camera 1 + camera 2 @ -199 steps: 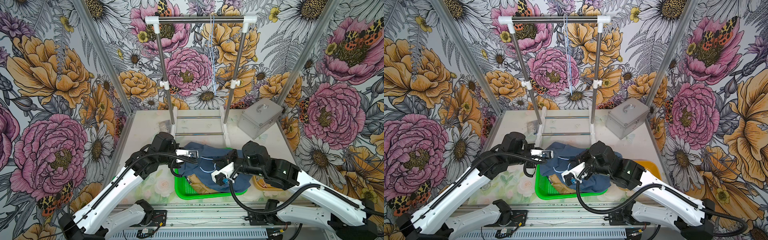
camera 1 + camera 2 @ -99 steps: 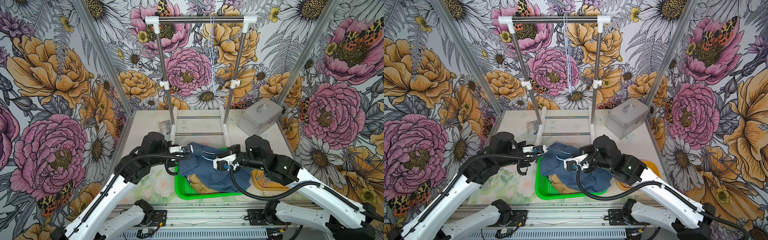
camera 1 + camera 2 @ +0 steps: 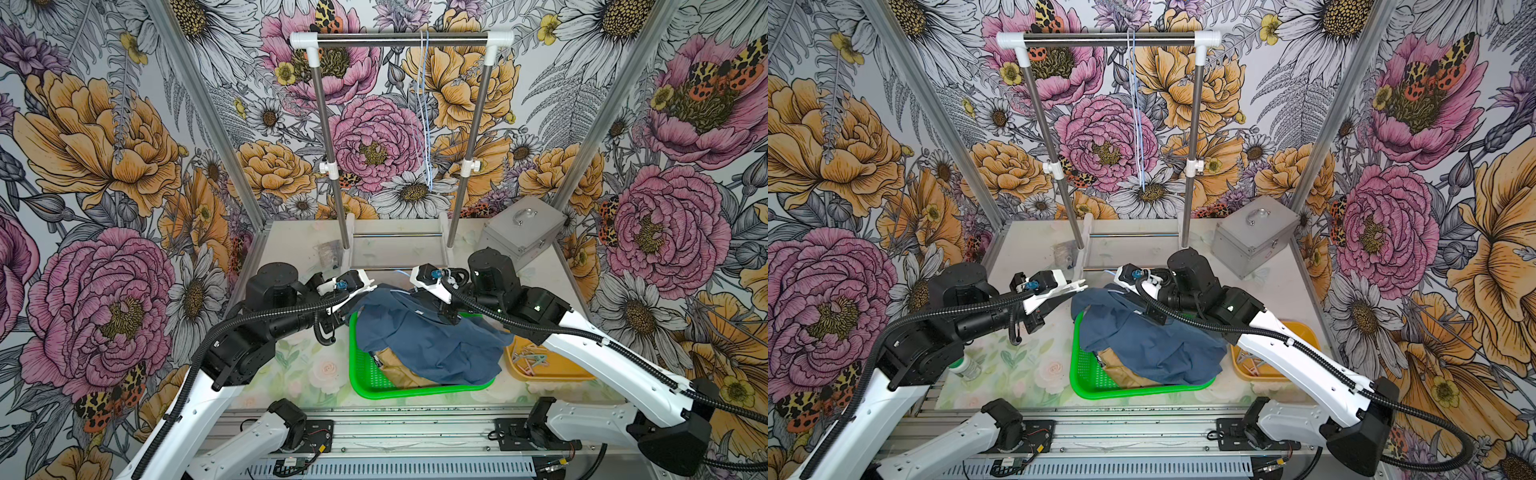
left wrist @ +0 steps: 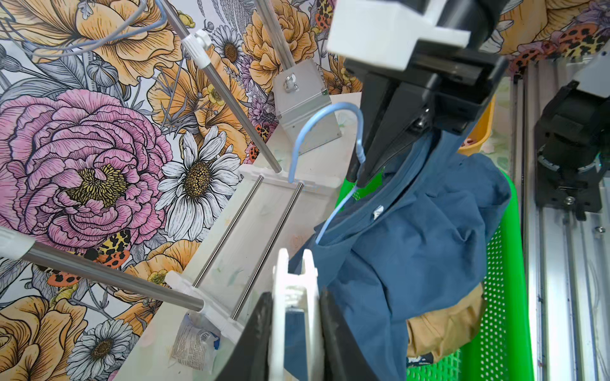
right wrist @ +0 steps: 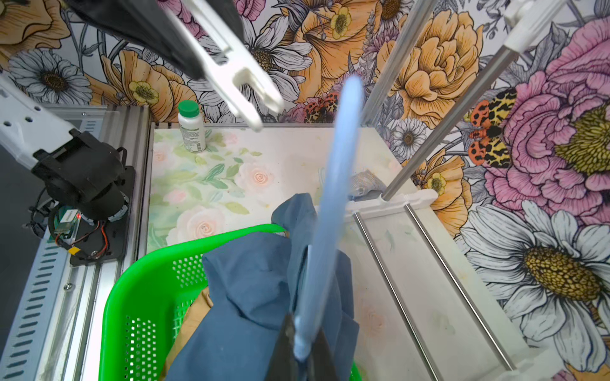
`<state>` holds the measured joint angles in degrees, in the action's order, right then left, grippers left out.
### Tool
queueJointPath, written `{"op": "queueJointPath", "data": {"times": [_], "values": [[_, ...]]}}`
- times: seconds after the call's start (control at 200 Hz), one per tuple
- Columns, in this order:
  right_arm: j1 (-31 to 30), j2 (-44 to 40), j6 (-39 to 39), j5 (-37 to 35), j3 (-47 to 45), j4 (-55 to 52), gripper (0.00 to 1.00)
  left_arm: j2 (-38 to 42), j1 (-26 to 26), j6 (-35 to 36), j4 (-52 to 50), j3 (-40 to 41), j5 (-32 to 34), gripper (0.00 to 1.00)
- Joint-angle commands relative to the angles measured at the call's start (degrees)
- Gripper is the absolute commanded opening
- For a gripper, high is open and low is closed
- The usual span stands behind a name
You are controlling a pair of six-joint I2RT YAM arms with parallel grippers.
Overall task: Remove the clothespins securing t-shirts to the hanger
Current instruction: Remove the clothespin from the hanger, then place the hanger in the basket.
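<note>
**Item 1, far left.** We list a white bottle [image 5: 191, 132] with a green cap, upright on the floral table [image 3: 299, 365] near the left arm's base.

**Item 2.** The left gripper [image 4: 294, 316] is clamped on a pale clothespin [image 4: 280, 297]. The pin's forked prongs stick out past the black fingers, just beside the raised edge of the slate blue t-shirt [image 3: 432, 340]. In the right wrist view the pin looks clear of the cloth, but we cannot tell for sure.

**Item 3, behind.** A crumpled plastic bag [image 3: 328, 251] lies at the foot of the metal rack [image 3: 401, 38]. Thin cords [image 3: 426, 124] hang from the rack's top bar.

**Item 4, centre.** We record a green basket [image 3: 415, 392]. The slate blue t-shirt drapes from its lifted collar down into the basket, over a tan t-shirt [image 3: 399, 365] lying there. A dark scrap shows under the tan one in the left wrist view; we cannot tell what it is.

**Item 5.** The right gripper [image 4: 364, 165] is closed tight on the neck of a light blue hanger [image 5: 330, 214], just under the hook. The hanger's wire runs down into the blue shirt's collar.

**Item 6, right.** An orange tray [image 3: 557, 374] sits just beside the basket. It holds loose clothespins [image 3: 534, 359] in several colours, mint green among them.

**Item 7, back right.** A silver case [image 3: 521, 232], lid shut, with a handle on top.
</note>
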<state>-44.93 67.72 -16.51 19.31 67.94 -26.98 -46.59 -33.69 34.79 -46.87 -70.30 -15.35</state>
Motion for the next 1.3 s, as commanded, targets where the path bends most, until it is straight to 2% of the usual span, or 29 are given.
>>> {"op": "queueJointPath", "data": {"times": [0.0, 0.11, 0.27, 0.3, 0.435, 0.555, 0.665, 0.82, 0.955, 1.04, 1.12, 1.195, 1.295], "values": [[2.38, -1.40, 11.37, 4.20, -6.11, 11.10, 0.00, 0.97, -0.90, -3.22, 0.39, 1.60, -0.40, 0.25], [4.93, -1.90, 15.74, 5.49, -13.26, 18.39, 0.00, 0.39, -2.73, -4.90, 0.38, 3.34, -2.21, 0.25], [8.14, -1.56, 19.19, 2.82, -21.48, 26.06, 0.00, -1.41, -6.88, -5.59, 0.85, 5.11, -0.02, 0.25], [8.62, -1.54, 19.92, 1.93, -23.04, 27.79, 0.05, -1.85, -7.74, -5.78, 1.11, 5.33, 0.94, 0.25], [9.87, -0.70, 21.70, 0.33, -26.44, 30.96, 0.08, -3.22, -9.33, -5.95, 1.34, 5.68, 2.62, 0.25], [10.37, 0.43, 23.93, -2.37, -27.75, 31.07, 0.22, -4.35, -9.34, -7.21, 2.43, 5.78, 3.13, 0.26], [10.80, 0.55, 25.23, -4.75, -29.06, 31.09, 0.31, -6.41, -9.29, -9.60, 3.37, 5.33, 3.26, 0.26], [11.50, 0.00, 25.00, -9.52, -29.80, 29.01, 0.44, -9.48, -9.72, -13.45, 6.07, 5.27, 2.70, 0.26], [12.15, -2.85, 24.42, -13.96, -29.82, 25.23, 0.60, -11.39, -9.78, -14.91, 6.84, 4.74, 3.20, 0.26], [12.15, -6.35, 22.36, -17.85, -30.29, 22.24, 0.71, -12.34, -9.68, -15.89, 6.88, 4.11, 3.23, 0.26], [11.97, -9.72, 20.07, -20.41, -29.78, 18.39, 0.88, -13.08, -9.14, -17.63, 6.88, 3.36, 2.97, 0.27], [11.10, -13.46, 16.47, -22.03, -29.05, 15.76, 0.90, -14.06, -8.21, -20.09, 6.87, 2.14, 1.59, 0.28], [6.90, -18.89, 6.45, -23.29, -29.95, 16.45, 0.90, -15.65, -5.16, -26.09, 6.87, 0.49, -3.10, 0.29]]}}
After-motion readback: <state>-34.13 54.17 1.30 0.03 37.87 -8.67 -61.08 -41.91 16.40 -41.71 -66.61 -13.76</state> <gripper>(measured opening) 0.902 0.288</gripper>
